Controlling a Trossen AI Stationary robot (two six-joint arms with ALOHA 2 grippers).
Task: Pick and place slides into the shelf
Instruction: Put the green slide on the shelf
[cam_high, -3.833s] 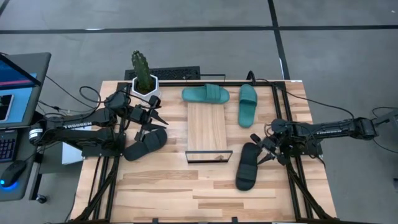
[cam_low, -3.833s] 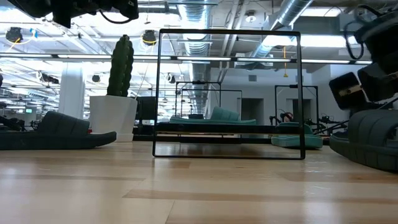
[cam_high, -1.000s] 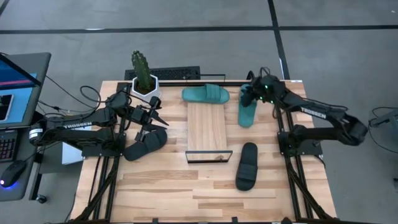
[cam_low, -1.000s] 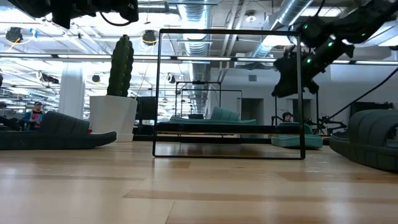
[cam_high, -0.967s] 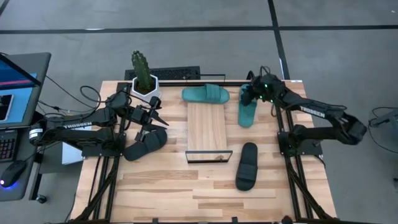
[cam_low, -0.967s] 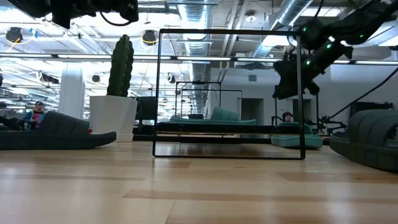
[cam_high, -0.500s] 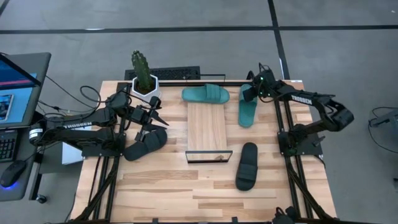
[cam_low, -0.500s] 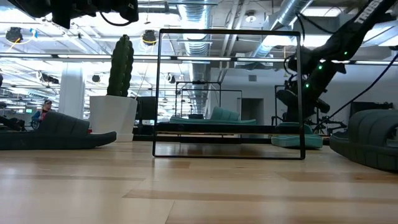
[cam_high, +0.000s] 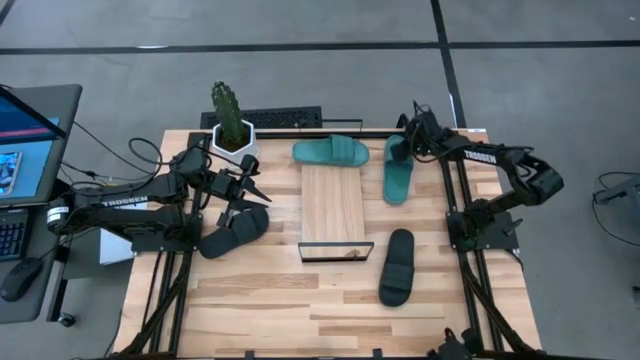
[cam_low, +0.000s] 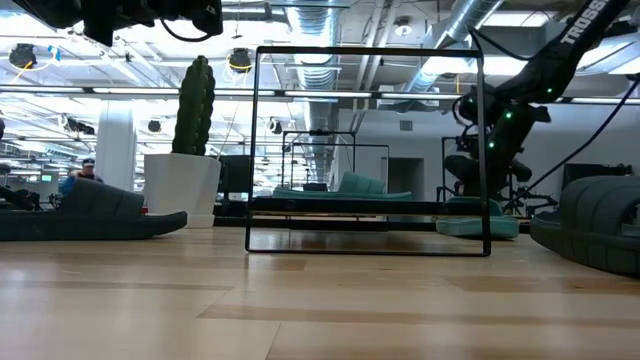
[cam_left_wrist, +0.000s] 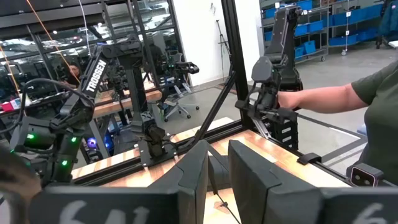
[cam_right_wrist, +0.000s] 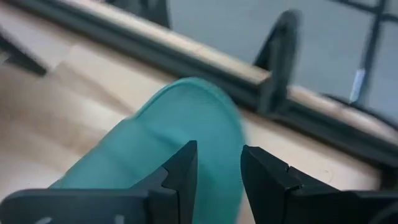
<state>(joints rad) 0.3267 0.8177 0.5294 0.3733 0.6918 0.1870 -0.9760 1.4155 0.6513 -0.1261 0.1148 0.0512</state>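
Observation:
One teal slide (cam_high: 398, 172) lies flat, right of the shelf (cam_high: 332, 205), lengthwise to the far edge. My right gripper (cam_high: 403, 148) is open, low over its far end (cam_right_wrist: 186, 118), with a fingertip either side of that end's middle. The other teal slide (cam_high: 330, 152) lies crosswise on the shelf's far end. One black slide (cam_high: 232, 230) lies left of the shelf under my open left gripper (cam_high: 252, 182), which hangs above it. The second black slide (cam_high: 397, 265) lies near the shelf's near right corner.
A potted cactus (cam_high: 230, 120) stands at the far left corner, a keyboard (cam_high: 275, 120) beside it. Black frame rails (cam_high: 455, 180) run along both table sides. A laptop (cam_high: 30, 140) sits off the left edge. A person's arm (cam_left_wrist: 336, 99) shows beyond the table. Bare wood lies at the near side.
My right gripper has come a little down and well toward the far edge, from by the black slide on the right to low over the right teal slide's far end, while its arm folded back. The left arm and all slides have stayed put.

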